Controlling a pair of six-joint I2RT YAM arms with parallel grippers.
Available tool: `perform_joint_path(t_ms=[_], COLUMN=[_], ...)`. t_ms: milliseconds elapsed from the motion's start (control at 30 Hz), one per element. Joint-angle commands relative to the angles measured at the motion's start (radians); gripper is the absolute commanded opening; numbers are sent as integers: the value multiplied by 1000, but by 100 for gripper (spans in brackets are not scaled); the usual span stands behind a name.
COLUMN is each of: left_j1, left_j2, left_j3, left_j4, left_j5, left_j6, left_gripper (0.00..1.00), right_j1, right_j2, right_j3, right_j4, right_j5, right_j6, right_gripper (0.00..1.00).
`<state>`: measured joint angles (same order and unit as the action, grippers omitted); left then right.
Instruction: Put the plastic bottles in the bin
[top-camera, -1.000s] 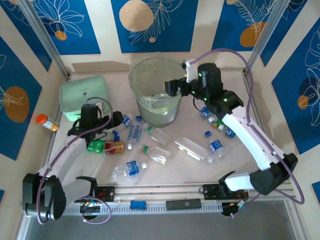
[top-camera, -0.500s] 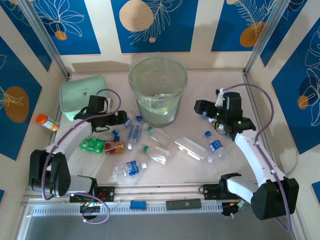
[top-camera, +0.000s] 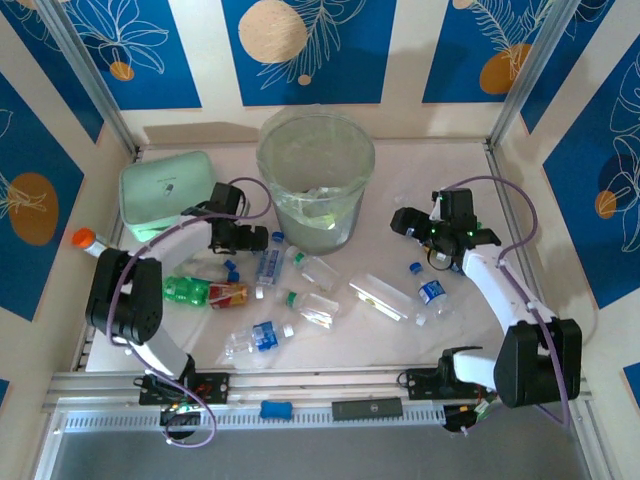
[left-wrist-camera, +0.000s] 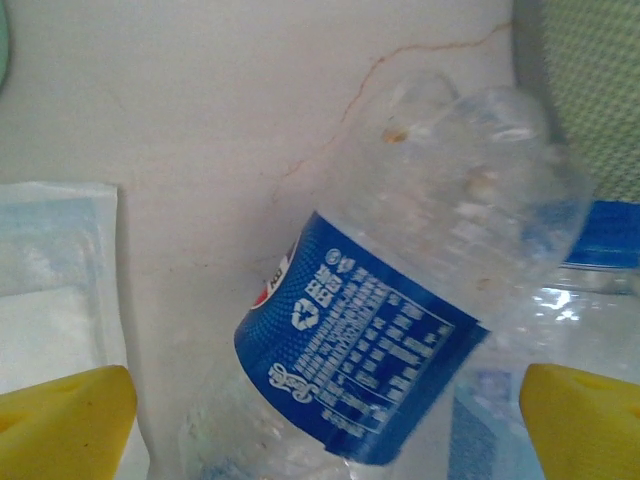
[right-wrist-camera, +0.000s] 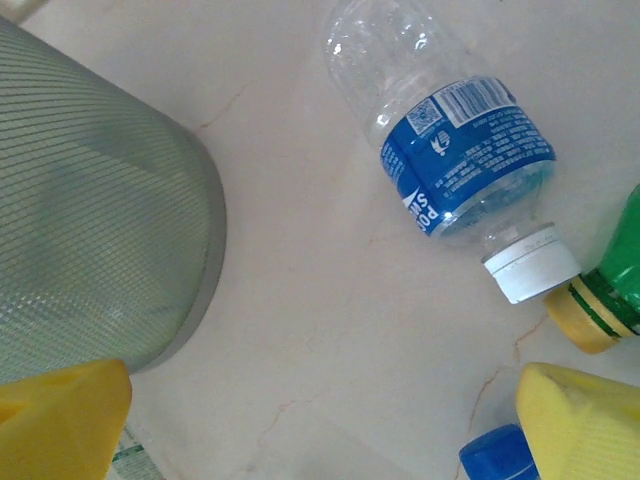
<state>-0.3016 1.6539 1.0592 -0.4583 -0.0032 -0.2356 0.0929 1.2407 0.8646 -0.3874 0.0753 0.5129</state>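
- Several small clear plastic bottles (top-camera: 313, 306) with blue labels lie scattered on the pale marbled table (top-camera: 440, 170), across the lower middle of the top view.
- Left of centre, a green bottle (top-camera: 185, 290) and a red-orange labelled bottle (top-camera: 228, 294) lie end to end.
- The left gripper (top-camera: 252, 238) sits low over the table, just left of the bin's foot.
- In the left wrist view this gripper (left-wrist-camera: 325, 425) has its yellow fingertips (left-wrist-camera: 65, 420) spread wide in the lower corners. A slanted blue-labelled bottle (left-wrist-camera: 400, 330) lies between them, with a gap on either side.
- The right gripper (top-camera: 403, 222) hangs right of centre, apart from the bin.
- In the right wrist view its (right-wrist-camera: 320, 425) fingers are likewise wide apart, with bare table between them.
- A white-capped bottle (right-wrist-camera: 460, 170) lies at the upper right of that view, and a green yellow-capped bottle (right-wrist-camera: 612, 285) at the right edge. Another bottle's blue cap (right-wrist-camera: 495, 455) sits at the bottom.
- The tall round translucent grey-green bin (top-camera: 316, 180) stands upright at upper centre. What look like a few clear bottles lie at its bottom, though they are hard to make out through the liner.
- A mint green zip case (top-camera: 165, 190) lies at the upper left, and a small orange-capped vial (top-camera: 85, 240) at the left edge.
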Motion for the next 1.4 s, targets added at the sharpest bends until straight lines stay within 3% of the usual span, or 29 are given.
perform_joint_path(t_ms=[0,333,667,867,1000,1367], left_j1=[-5,-5,-5,-4,-4,-3], left_j2=[28,119,168,177,157,-45], left_j3=[34,62,63,64,56,4], left_j4=[-5,28,58,68,77,95], left_j5=[-27,-35,-27,-27,-38,-50], left_j6=[14,26,18,14,13,-2], left_gripper=[97,83,75,64,55,51], right_j1=[1,5,3,0,-1,18], right_j2=[17,14,-62,-40,-15,-7], right_j3=[48,29,-53,-19,0,16], right_j4=[-43,11,134,87,74,58], right_j5=[33,-29,-71,-65,-49,-64], right_j6=[19,8,-24,-23,-11,-8], right_gripper=[99,99,99,99,99,99])
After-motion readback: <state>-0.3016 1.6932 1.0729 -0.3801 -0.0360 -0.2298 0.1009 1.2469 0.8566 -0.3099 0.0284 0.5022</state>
